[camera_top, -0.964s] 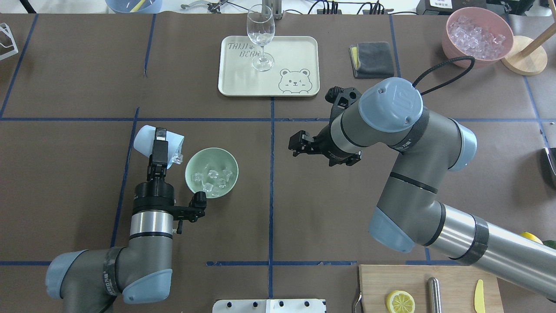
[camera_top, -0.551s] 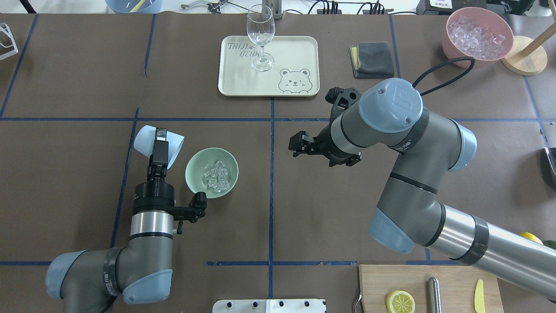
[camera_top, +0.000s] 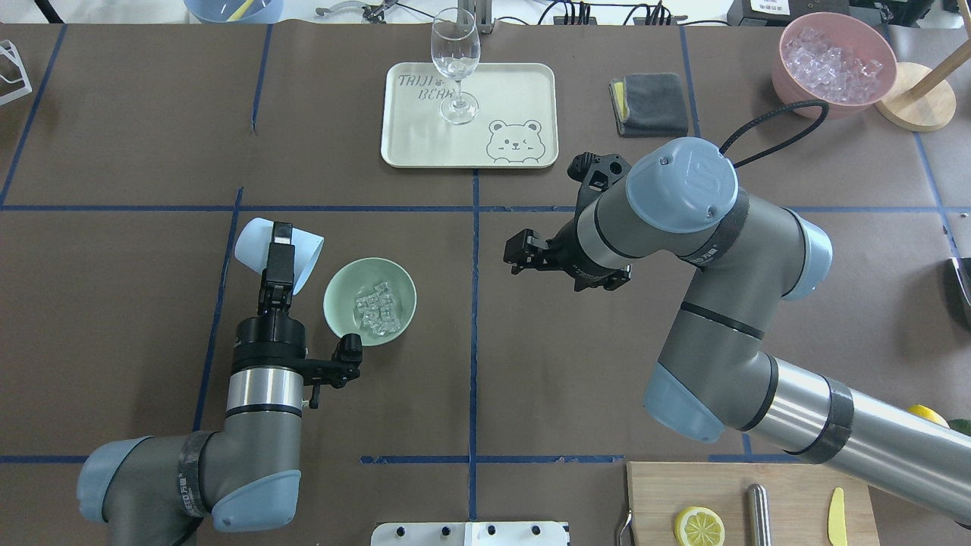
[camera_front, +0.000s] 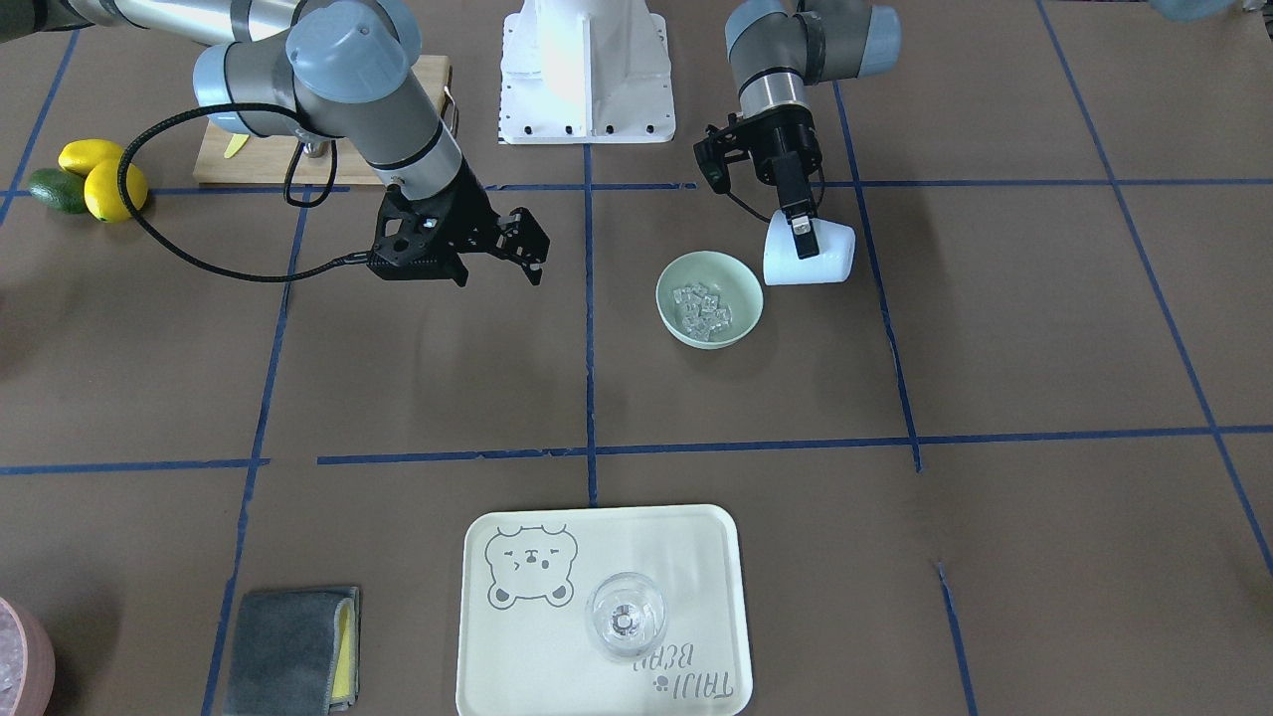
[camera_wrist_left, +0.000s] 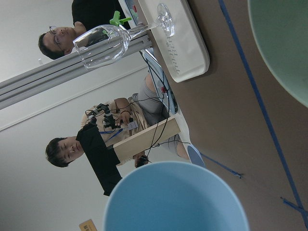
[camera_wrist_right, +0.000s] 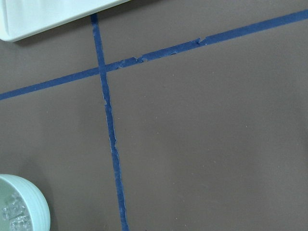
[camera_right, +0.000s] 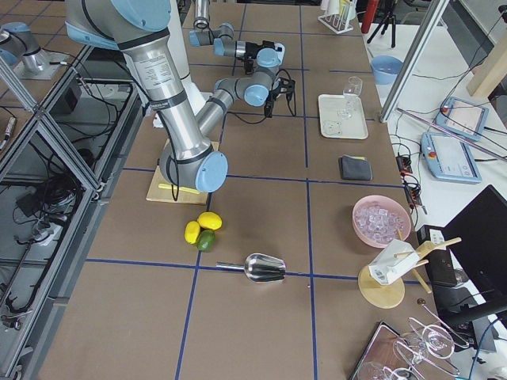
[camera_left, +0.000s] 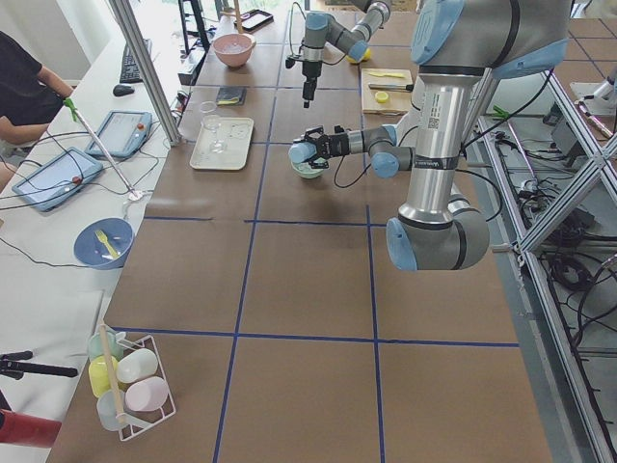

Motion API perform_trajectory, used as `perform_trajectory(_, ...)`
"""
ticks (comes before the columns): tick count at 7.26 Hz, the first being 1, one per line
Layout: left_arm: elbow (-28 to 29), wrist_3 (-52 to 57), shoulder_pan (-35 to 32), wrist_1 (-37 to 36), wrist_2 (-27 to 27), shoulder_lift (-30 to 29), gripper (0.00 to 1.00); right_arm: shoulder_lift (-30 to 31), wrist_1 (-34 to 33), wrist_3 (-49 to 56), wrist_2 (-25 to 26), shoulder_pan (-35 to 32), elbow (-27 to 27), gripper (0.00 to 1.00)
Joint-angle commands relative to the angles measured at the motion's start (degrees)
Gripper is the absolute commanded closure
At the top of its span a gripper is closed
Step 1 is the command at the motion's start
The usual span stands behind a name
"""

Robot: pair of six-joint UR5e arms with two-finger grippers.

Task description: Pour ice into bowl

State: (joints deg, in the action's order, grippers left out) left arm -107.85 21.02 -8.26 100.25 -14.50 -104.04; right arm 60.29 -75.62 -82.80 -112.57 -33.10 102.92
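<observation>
Overhead and front-facing views together show the left gripper (camera_top: 279,244) closed on a light blue plastic cup (camera_top: 252,246). One finger lies across the cup's outer wall. The cup is tipped onto its side, clear of the table, with its mouth turned toward the round pale mint-green bowl (camera_top: 332,302). The bowl stands just beside this gripper, on the cup-mouth side, and does not touch the cup. The small clear ice cubes (camera_top: 378,309) lie heaped in the bottom of the bowl.

The left wrist view adds what the fixed cameras cannot. From there the cup fills the lower frame, only a curved edge of the bowl enters at upper right, and the ice is hidden. Beyond the cup, a clear stemmed wine glass (camera_wrist_left: 108,43) stands on a cream rectangular tray (camera_wrist_left: 180,38).

The right gripper (camera_top: 519,252) hangs above the brown table (camera_top: 114,136), its fingers parted and nothing between them. It is well apart from the bowl, across a blue tape line (camera_top: 474,303). Its fingers do not appear in the right wrist view. That view shows only the tape cross, a corner of the tray, and the rim of the bowl with a few cubes at lower left.

In both side views the cup and bowl are too small for the ice to be made out.
</observation>
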Motion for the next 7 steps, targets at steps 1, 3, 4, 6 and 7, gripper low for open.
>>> perform_trajectory(1, -2.97, 0.94, -0.27, 0.13, -5.17, 0.33, 1.00, 0.00, 0.03, 0.00, 0.07, 0.05, 0.00, 0.00)
perform_trajectory(3, -7.44, 6.37, -1.32, 0.21, -12.53, 1.03, 1.00, -0.44, -0.06, -0.17, 0.24, 0.31, 0.00, 0.00)
perform_trajectory(4, -9.38, 7.18, -2.02, 0.39, -14.83, 1.03, 1.00, -0.61, -0.06, -0.17, 1.29, 0.92, 0.00, 0.00)
perform_trajectory(6, -12.64, 7.28, -7.01, 0.56, -22.71, 2.09, 1.00, -3.23, -0.14, -0.35, 5.06, 3.81, -1.13, 0.00)
perform_trajectory(7, -14.30, 7.11, -9.73, 0.56, -27.81, 2.17, 1.00, -6.30, -0.23, -2.52, 7.08, 5.57, -3.66, 0.00)
